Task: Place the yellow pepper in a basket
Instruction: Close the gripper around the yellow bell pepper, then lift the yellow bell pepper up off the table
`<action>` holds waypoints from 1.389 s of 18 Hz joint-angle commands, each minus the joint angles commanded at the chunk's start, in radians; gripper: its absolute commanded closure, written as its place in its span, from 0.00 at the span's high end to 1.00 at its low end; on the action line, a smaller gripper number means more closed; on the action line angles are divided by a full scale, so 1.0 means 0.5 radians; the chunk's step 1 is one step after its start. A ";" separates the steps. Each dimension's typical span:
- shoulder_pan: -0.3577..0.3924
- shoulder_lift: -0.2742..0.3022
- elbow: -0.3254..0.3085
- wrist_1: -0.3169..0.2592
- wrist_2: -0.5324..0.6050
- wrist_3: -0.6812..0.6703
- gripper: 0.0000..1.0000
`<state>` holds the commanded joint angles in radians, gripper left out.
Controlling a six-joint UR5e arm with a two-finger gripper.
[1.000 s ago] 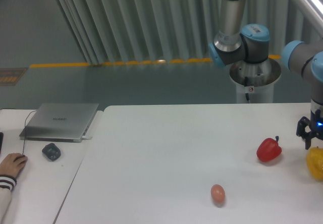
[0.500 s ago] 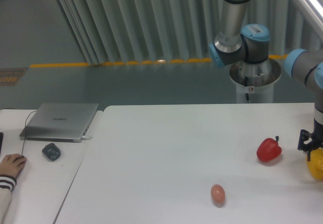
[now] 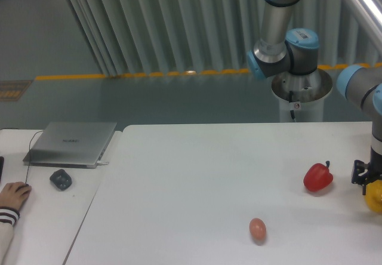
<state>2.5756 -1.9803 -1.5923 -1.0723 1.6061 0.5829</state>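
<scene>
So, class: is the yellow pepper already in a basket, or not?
Not in one. The yellow pepper sits on the white table at the right edge, directly under the gripper; no basket is in view.

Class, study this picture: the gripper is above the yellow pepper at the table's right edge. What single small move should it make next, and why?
Probably lower the gripper to the yellow pepper. It is still well above the pepper, which lies on the table to the right of the red pepper. Whether it is open or shut cannot be told at the frame's edge, and no basket is in view, so reaching the pepper seems to come first.
</scene>
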 joint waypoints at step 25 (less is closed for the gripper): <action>-0.009 -0.009 -0.037 0.003 0.040 0.034 0.32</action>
<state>2.5710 -1.9850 -1.6107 -1.0707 1.6260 0.5998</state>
